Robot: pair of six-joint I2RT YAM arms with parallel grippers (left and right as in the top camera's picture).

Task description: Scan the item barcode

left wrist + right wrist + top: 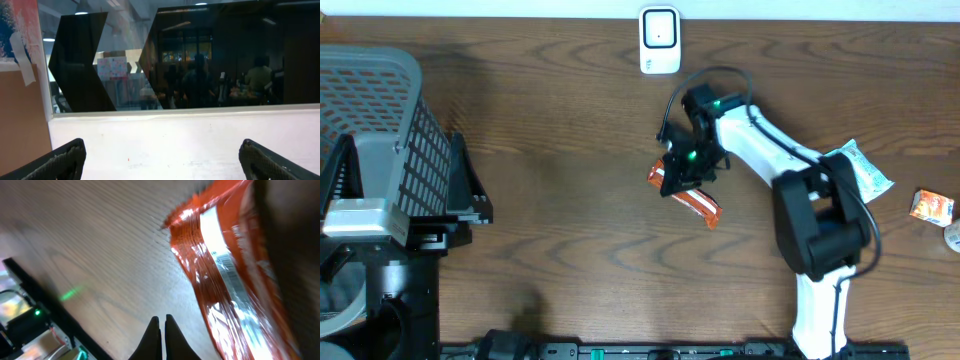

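Note:
An orange foil packet (692, 199) lies on the wooden table near the centre. My right gripper (674, 178) hovers over its left end. In the right wrist view the gripper (162, 322) is shut with nothing between its fingertips, and the shiny orange packet (225, 275) runs past on the right, beside the fingers rather than in them. I cannot make out a barcode on it. A white scanner (660, 40) stands at the table's far edge. My left gripper (162, 152) is wide open and empty, facing a white wall and a window.
A grey mesh basket (380, 120) sits at the far left. At the right lie a white packet (865, 170) behind the right arm and a small orange packet (932, 206) near the edge.

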